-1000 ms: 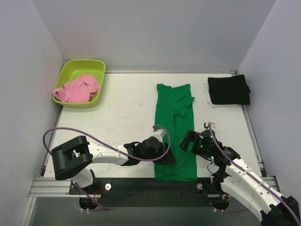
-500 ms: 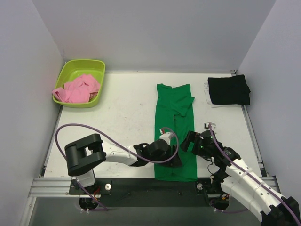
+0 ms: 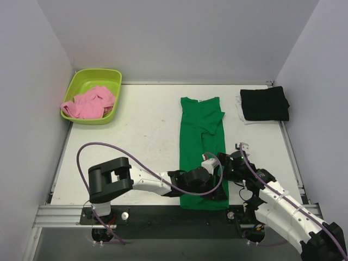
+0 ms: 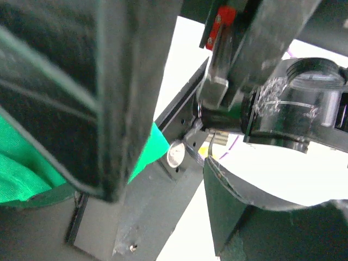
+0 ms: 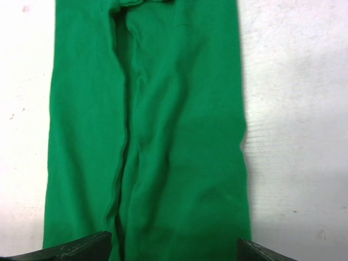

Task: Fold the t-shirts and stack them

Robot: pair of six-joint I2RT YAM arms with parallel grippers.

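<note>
The bright green t-shirt [image 3: 201,130] lies folded into a long narrow strip down the middle of the table [image 3: 141,136]. My left gripper [image 3: 209,173] reaches across its near end and stands open, with green cloth [image 4: 22,174] beside its left finger and nothing in the gap [image 4: 163,190]. Right next to it, my right gripper [image 3: 224,163] hangs wide open just above the strip [image 5: 174,136], its fingertips [image 5: 81,247] at the frame's bottom corners. The black t-shirt [image 3: 265,103] sits folded at the back right. The pink t-shirt [image 3: 89,102] lies crumpled in the tub.
The lime-green tub [image 3: 98,73] stands in the back left corner. Something white [image 3: 240,111] shows under the black t-shirt's left edge. A metal rail [image 3: 163,215] runs along the near table edge. Grey walls close in three sides. The right arm's wrist [image 4: 293,103] looms close to my left gripper.
My left arm has swept rightward across the near end of the green t-shirt, from its left edge to its right side. The right gripper has shifted slightly left over the shirt.
</note>
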